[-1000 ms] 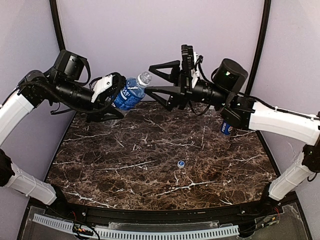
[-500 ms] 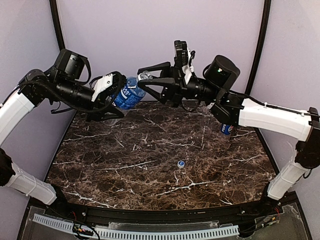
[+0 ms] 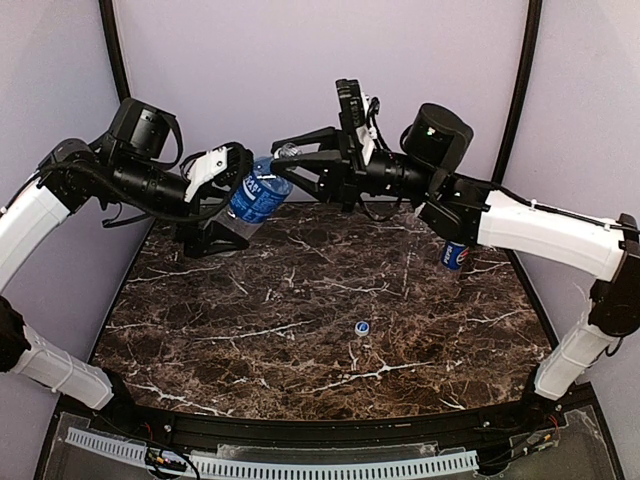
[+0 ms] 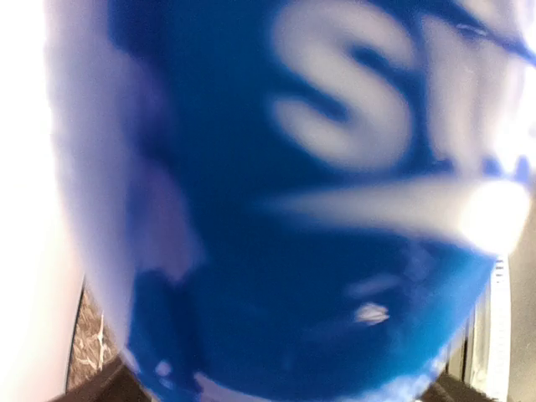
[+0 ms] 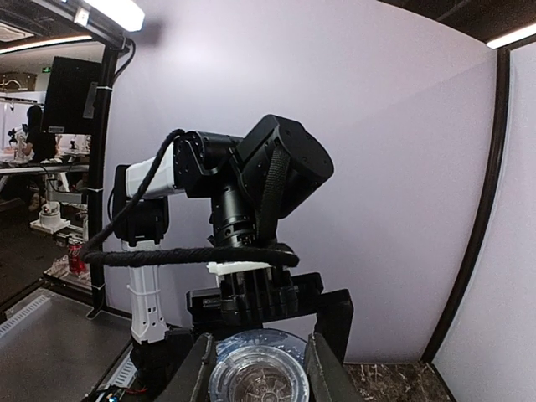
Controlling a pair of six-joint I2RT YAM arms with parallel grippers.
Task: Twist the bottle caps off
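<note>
Between R fingers [image 5: 327, 373]: bottle [image 5: 258, 368] neck; L fingers [image 3: 218, 238] spread.

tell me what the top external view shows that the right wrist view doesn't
Only top external: a loose blue cap lying on the table, the Pepsi bottle partly behind the right arm, and the label of the blue-labelled bottle.
Only right wrist: that bottle's top seen end-on, plus a monitor in the room beyond.
Both: the blue-labelled bottle, the left arm, and the right pincer closed on the bottle's top.
</note>
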